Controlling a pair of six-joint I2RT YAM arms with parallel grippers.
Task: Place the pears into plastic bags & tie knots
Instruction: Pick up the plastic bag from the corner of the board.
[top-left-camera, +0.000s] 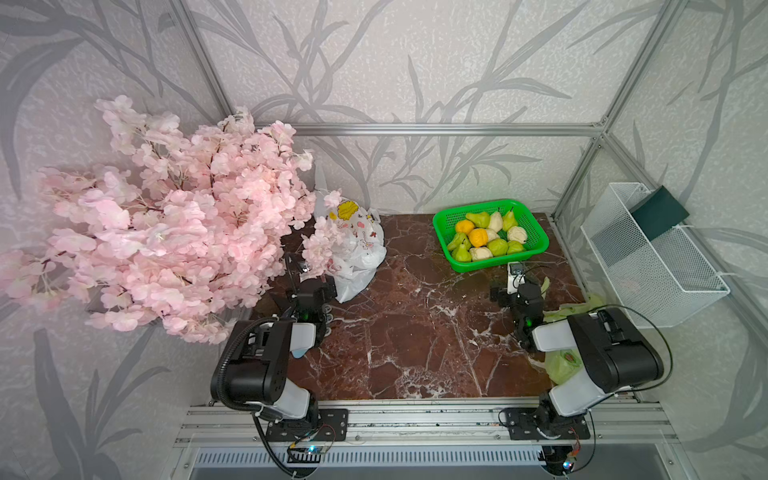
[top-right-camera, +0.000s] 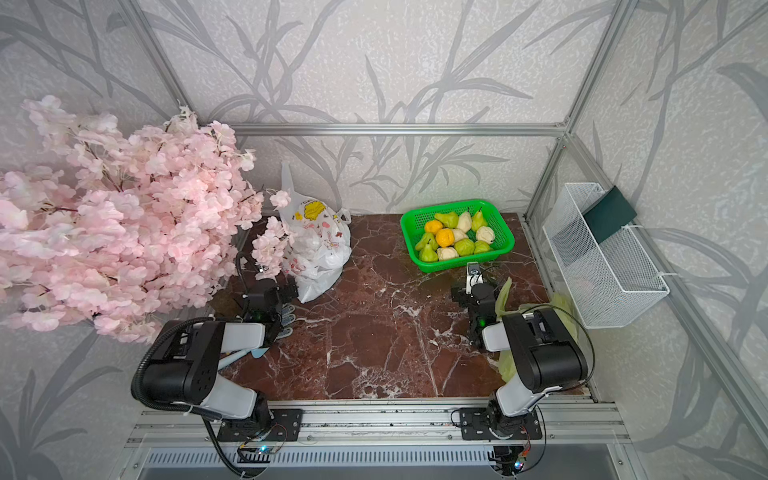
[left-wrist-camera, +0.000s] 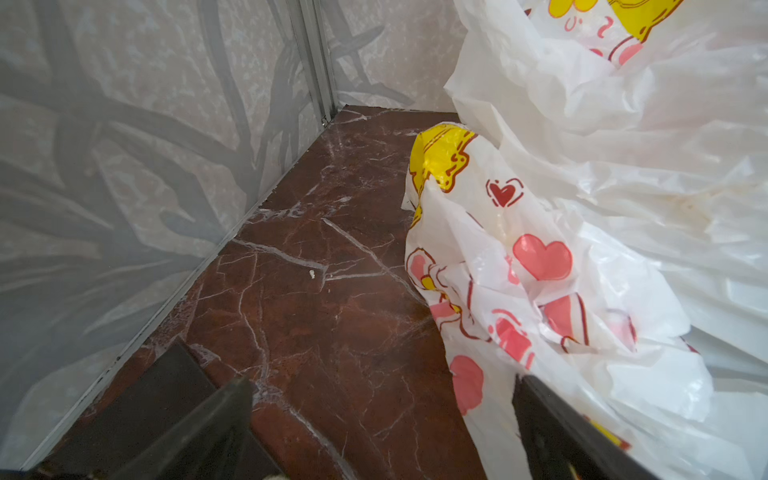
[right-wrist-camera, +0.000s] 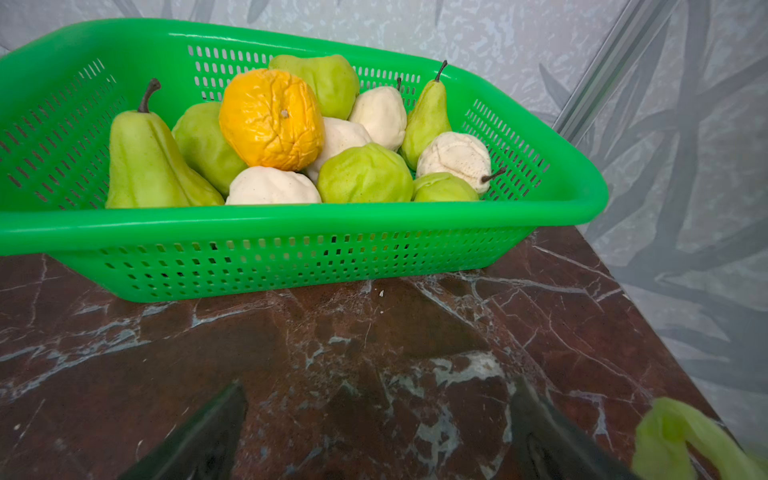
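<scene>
The left fingers (left-wrist-camera: 216, 424) are spread wide and empty over the marble surface (left-wrist-camera: 311, 332). The white plastic bags (left-wrist-camera: 540, 257), printed with pink hearts and yellow cartoon shapes, lie crumpled just beside one finger; their red marks are not legible as writing. The right fingers (right-wrist-camera: 208, 432) are spread wide and empty. The pears (right-wrist-camera: 365, 174) lie just ahead, in the green mesh basket (right-wrist-camera: 291, 224) with two oranges (right-wrist-camera: 272, 118). The yellow-green plastic bag (right-wrist-camera: 673, 432) lies beside one finger.
</scene>
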